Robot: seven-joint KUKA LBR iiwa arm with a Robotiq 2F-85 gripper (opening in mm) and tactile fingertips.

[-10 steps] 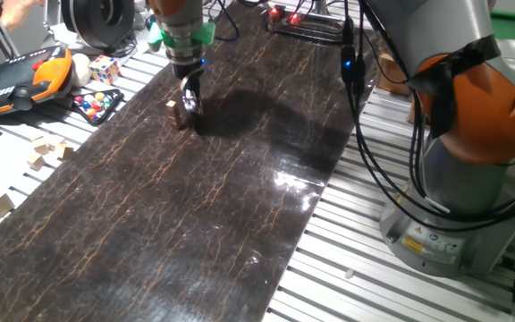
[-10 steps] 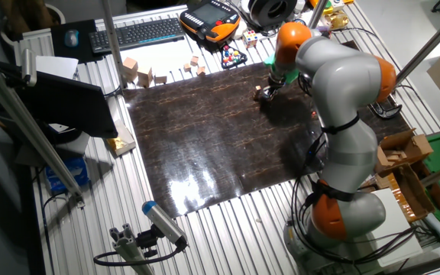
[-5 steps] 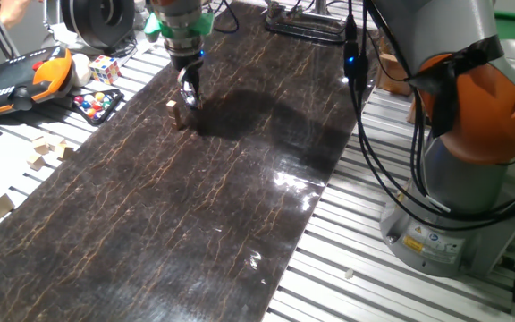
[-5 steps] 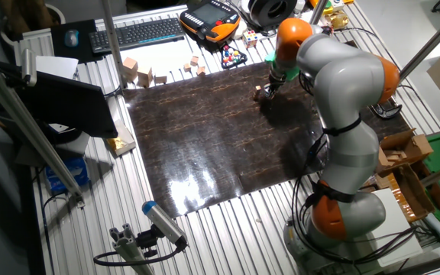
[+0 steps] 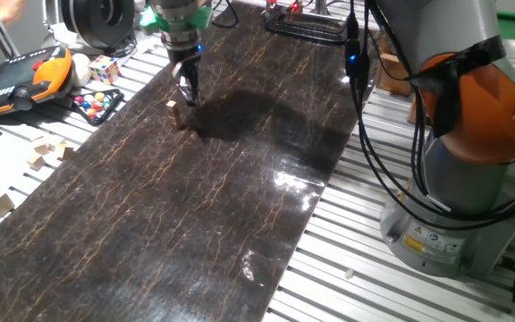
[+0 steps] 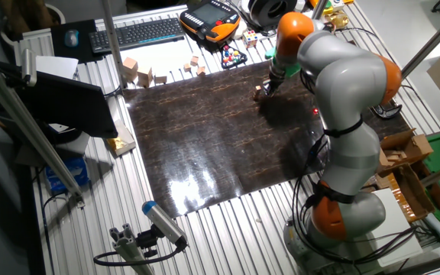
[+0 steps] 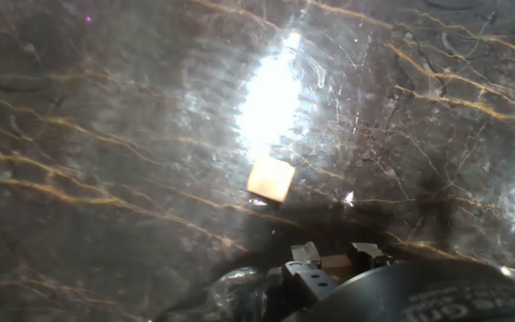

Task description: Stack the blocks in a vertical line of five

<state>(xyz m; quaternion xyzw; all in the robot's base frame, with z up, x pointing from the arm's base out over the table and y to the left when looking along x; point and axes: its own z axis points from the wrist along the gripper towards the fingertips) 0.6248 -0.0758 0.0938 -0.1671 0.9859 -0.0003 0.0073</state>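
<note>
A small light-tan block (image 5: pixel 172 107) tops a short stack on the dark marbled mat (image 5: pixel 195 197). How many blocks the stack holds cannot be told. It also shows in the other fixed view (image 6: pixel 257 92) and from above in the hand view (image 7: pixel 271 179). My gripper (image 5: pixel 189 91) hangs just right of the stack and a little above it, also seen in the other fixed view (image 6: pixel 269 85). In the hand view the gripper (image 7: pixel 333 259) is shut on another tan block (image 7: pixel 333 263) held between its fingertips. Other blocks are visible off the mat.
Left of the mat lie a multicoloured puzzle cube (image 5: pixel 105 68), an orange teach pendant (image 5: pixel 23 77), a tray of coloured balls (image 5: pixel 96 105) and larger pale wooden blocks (image 5: pixel 48 152). A keyboard (image 6: pixel 140 32) lies at the back. The arm's base (image 5: pixel 459 179) stands on the right.
My gripper has risen and drawn slightly back from the stack, still shut on its block. The stack has not moved.
</note>
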